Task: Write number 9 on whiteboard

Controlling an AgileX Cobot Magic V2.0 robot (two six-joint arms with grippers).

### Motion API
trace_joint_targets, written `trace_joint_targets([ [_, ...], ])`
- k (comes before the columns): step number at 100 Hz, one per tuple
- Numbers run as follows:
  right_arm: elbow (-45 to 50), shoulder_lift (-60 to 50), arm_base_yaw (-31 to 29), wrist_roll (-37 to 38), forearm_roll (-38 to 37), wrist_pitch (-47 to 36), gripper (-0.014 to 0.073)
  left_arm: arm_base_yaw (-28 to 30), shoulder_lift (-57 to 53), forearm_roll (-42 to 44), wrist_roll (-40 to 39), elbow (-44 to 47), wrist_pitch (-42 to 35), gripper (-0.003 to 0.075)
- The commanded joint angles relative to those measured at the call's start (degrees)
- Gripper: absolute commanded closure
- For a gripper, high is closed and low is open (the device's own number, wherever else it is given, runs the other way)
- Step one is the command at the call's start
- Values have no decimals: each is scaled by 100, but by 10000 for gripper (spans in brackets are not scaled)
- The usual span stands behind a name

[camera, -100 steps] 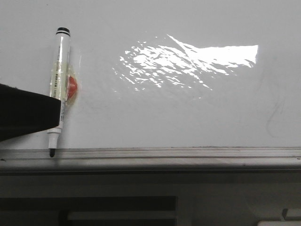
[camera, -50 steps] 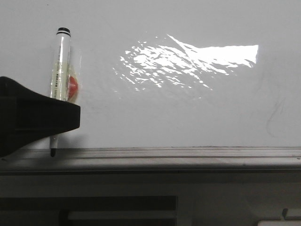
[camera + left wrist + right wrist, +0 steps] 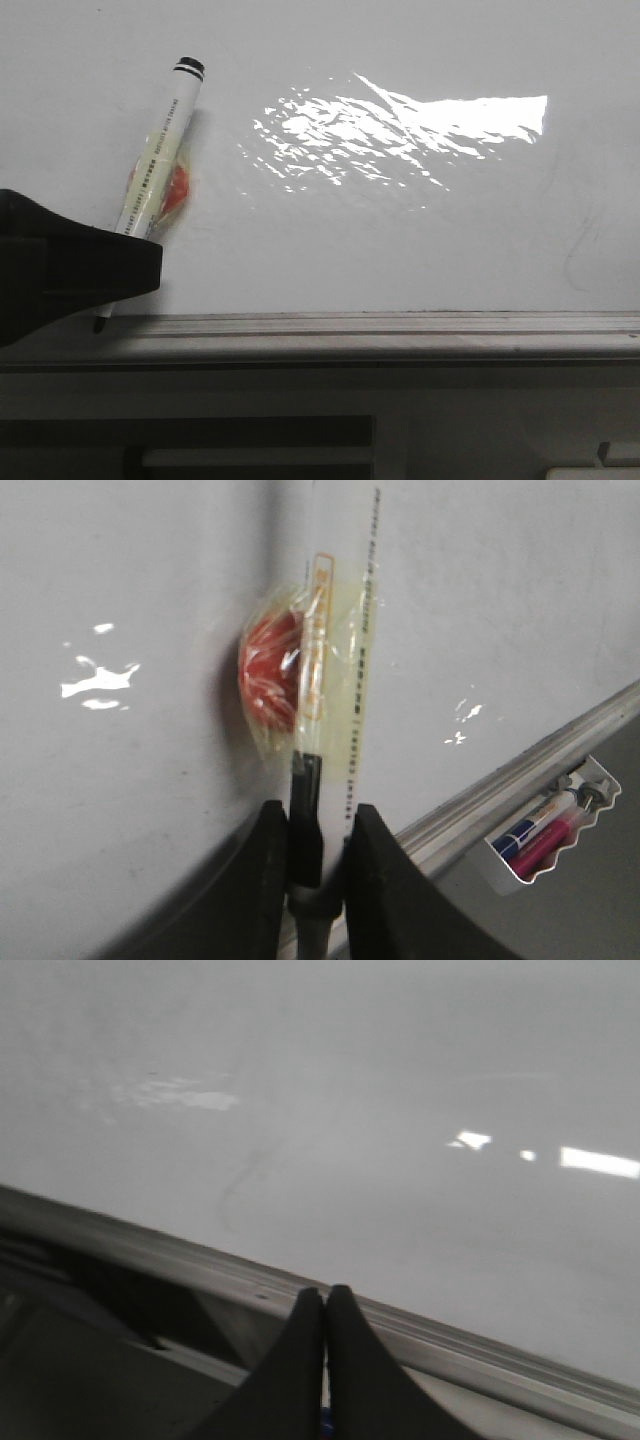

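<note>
The whiteboard fills the front view, glossy white with a bright glare patch. A white marker with a black end cap leans against it, its top tilted to the right and its black tip down at the grey tray edge. A red round piece is taped to the marker's barrel. My left gripper is shut on the marker's lower end; the left wrist view shows both jaws pressed on the barrel. My right gripper is shut and empty by the tray edge. The number 9 is out of view.
A faint grey smudge marks the board's right side, and the right wrist view shows the smudge too. A small white holder with a blue and a pink marker hangs below the tray edge.
My left gripper came in from the left and closed on the marker. The marker has since tilted, its capped top swinging right and its tip shifting slightly left.
</note>
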Motion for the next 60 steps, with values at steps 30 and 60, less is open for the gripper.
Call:
trace_joint_targets([
  [30, -1626, 1937, 2483, -119, 124, -591, 248, -27, -458, 2656, 313, -145, -928, 741],
  [60, -2684, 3172, 2916, -119, 335, -569, 239, -27, -458, 3219, 602, -145, -982, 741],
])
